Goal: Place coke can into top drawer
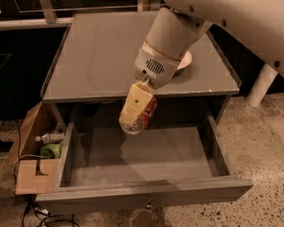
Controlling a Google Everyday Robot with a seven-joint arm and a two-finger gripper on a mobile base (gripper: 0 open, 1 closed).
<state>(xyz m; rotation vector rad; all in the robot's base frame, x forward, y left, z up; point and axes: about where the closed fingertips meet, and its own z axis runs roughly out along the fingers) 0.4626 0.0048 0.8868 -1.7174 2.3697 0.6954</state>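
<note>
My gripper is shut on the coke can, a red can with a silver end showing at the bottom. It hangs tilted just in front of the cabinet top's front edge, above the back of the top drawer. The drawer is pulled wide open, grey and shallow, with nothing inside that I can see. The big white arm reaches in from the upper right.
A white bowl sits on the grey cabinet top, mostly hidden behind the arm. A brown cardboard box with a bottle and a green item stands on the floor at the left. A white post stands at the right.
</note>
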